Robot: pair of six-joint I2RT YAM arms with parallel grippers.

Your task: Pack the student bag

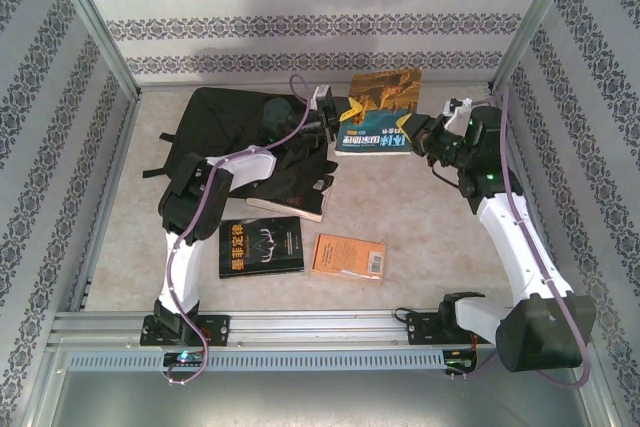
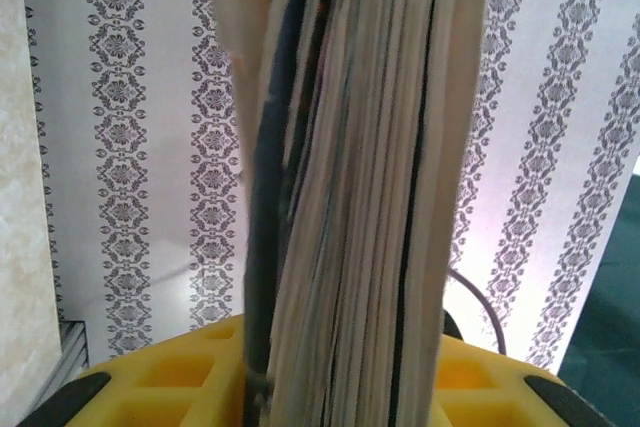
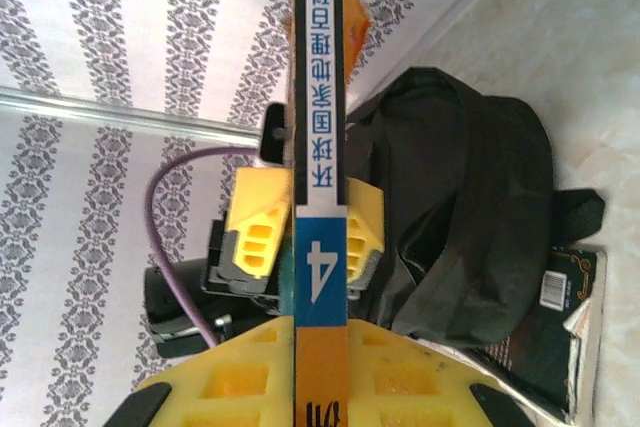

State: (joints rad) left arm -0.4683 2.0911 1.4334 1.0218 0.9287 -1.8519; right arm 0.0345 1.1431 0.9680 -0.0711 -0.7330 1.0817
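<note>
Left hand (image 3: 310,230) part open, right hand (image 1: 419,133) clamped — both at one book (image 1: 380,97), blue spine marked "4"

Both arms reach toward the far side, their wrists turned to face each other. The left gripper (image 1: 333,119) has its part-open yellow fingers (image 3: 256,225) on either side of a raised book (image 1: 378,110). The right gripper (image 1: 420,133) clamps the book's opposite, spine edge.
</note>
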